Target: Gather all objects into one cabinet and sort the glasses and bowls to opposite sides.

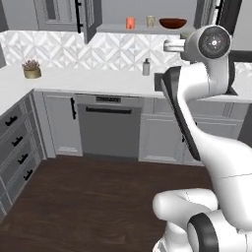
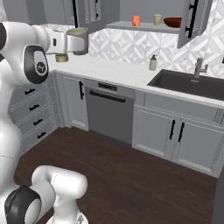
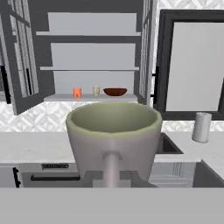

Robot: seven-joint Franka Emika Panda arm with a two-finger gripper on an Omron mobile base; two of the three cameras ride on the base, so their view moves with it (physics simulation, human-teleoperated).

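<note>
Grey-brown cup (image 3: 113, 138) sits right in front of the hand cam, upright, greenish rim toward the lens, its stem-like handle pointing to 6 o'clock into the gripper (image 3: 111, 177). Fingers are hidden behind cup and handle, so jaw gap can't be read; cup appears carried, off any counter. In right base view the same cup (image 2: 78, 40) hangs at the end of the raised arm, approx 10 o'clock of frame, above the white counter (image 2: 109, 68).

Upper cabinet (image 3: 94, 97) has both doors swung wide. On its bottom shelf, left to right: orange tumbler (image 3: 77, 92), cream mug (image 3: 96, 90), red-brown bowl (image 3: 115, 92), near each other but apart. Cabinet lies at 12 o'clock from the held cup, well apart.

Soap bottle (image 2: 152, 63) stands on counter beside the sink (image 2: 192, 85).
</note>
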